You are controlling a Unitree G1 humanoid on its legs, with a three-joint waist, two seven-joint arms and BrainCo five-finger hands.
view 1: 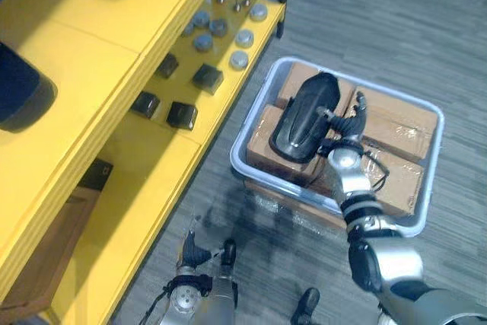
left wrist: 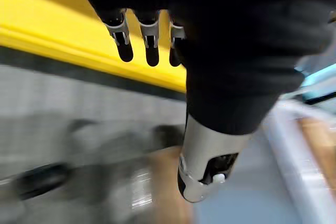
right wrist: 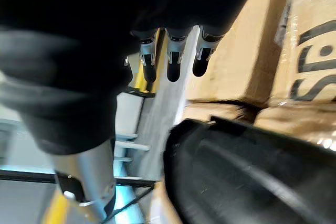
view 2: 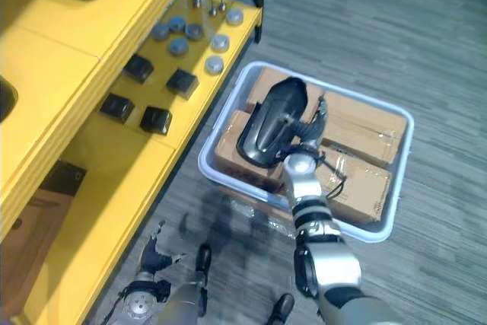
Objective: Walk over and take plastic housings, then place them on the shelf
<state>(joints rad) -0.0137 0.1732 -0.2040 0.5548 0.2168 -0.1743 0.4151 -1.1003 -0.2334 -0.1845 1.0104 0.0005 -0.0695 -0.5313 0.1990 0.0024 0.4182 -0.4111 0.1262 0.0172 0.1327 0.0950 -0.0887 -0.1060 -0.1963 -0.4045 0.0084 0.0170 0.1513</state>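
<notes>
Nearest the robot, the left hand [view 1: 204, 273] hung low over the grey floor [view 1: 365, 13] just beside the front edge of the yellow shelf [view 1: 144, 188]. Its fingers [left wrist: 151, 45] were straight and loosely spread with the thumb apart, and it held nothing. Further out, the right arm reached forward over a clear bin [view 1: 236, 159] that stood on the floor close to the shelf's lower board. The right hand [view 1: 346, 125] lay over the bin with its fingers [right wrist: 172, 59] straight and side by side, pointing away across the boxes [view 1: 396, 131], the thumb off to one side; it was not curled round anything. The black housing [view 1: 307, 116], a long rounded shell, lay on top of the brown, taped boxes that packed the bin, in the half toward the shelf. It sat just beside the right hand on the shelf side; whether the hand touched it could not be told. Beyond the left hand, the lower board of the shelf carried several small black blocks [view 1: 182, 115], and farther along it a cluster of grey discs [view 1: 240, 58]. On the board above sat dark bulky items [view 1: 19, 89], cut off by the edge of the view.
</notes>
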